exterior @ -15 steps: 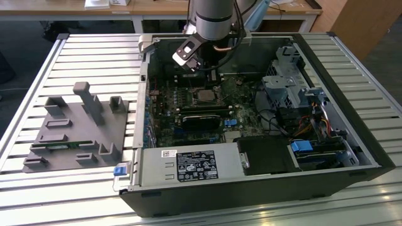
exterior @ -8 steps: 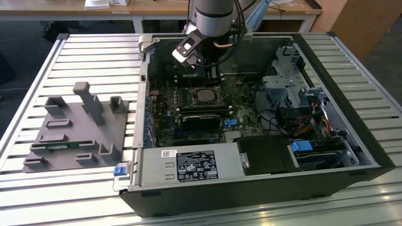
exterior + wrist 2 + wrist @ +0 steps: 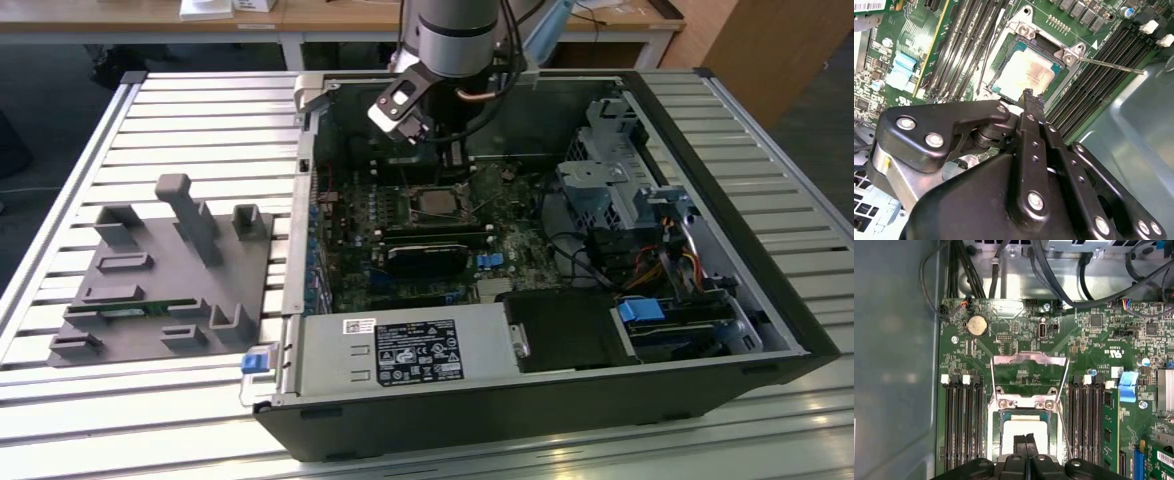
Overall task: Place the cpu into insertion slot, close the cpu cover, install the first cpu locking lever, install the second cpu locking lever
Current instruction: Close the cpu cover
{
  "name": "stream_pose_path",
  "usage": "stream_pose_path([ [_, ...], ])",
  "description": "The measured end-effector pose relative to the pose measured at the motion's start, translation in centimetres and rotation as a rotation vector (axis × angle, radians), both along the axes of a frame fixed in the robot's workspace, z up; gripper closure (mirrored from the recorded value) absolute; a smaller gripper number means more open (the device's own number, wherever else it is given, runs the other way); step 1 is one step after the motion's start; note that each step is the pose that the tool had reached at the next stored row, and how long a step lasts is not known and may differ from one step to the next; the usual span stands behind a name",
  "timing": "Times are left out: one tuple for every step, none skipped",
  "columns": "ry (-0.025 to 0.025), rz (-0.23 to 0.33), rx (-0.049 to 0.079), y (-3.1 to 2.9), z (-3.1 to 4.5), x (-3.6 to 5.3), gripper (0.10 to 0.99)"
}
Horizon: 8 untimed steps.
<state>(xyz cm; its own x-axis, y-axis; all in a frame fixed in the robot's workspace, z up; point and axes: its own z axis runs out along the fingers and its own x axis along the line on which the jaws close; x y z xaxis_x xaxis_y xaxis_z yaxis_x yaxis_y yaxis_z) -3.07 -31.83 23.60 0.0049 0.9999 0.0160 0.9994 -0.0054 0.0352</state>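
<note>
The cpu (image 3: 1024,426) lies flat in the insertion slot (image 3: 996,432) on the green board, its pale metal top showing in both wrist views (image 3: 1026,72). The cpu cover (image 3: 1029,359) stands swung open beyond the slot, with the board visible through its window. Thin wire levers (image 3: 1064,390) run along the cover's sides, and one rod (image 3: 1111,66) sticks out sideways. My gripper (image 3: 1025,438) is shut with nothing between its fingers, its tips (image 3: 1029,95) right over the cpu's near edge. In the exterior view the gripper (image 3: 454,168) hangs just behind the slot (image 3: 434,203).
Long black memory slots (image 3: 961,425) flank the socket on both sides. Cables (image 3: 1074,295) cross the case beside the board. The case walls (image 3: 694,130), a drive cage (image 3: 607,185) and the power supply (image 3: 400,350) hem in the board. A grey fixture block (image 3: 167,270) sits on the slatted table.
</note>
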Motion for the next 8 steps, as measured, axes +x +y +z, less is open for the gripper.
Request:
stream_pose_path([
  [0.0001, 0.000, 0.000, 0.00, 0.00, 0.08, 0.980],
  [0.0001, 0.000, 0.000, 0.00, 0.00, 0.14, 0.980],
  [0.0000, 0.000, 0.000, 0.00, 0.00, 0.18, 0.980],
  [0.0000, 0.000, 0.000, 0.00, 0.00, 0.20, 0.980],
  [0.0001, 0.000, 0.000, 0.00, 0.00, 0.20, 0.980],
  [0.0000, 0.000, 0.000, 0.00, 0.00, 0.20, 0.980],
  [0.0000, 0.000, 0.000, 0.00, 0.00, 0.20, 0.980],
  [0.0000, 0.000, 0.000, 0.01, 0.01, 0.21, 0.980],
])
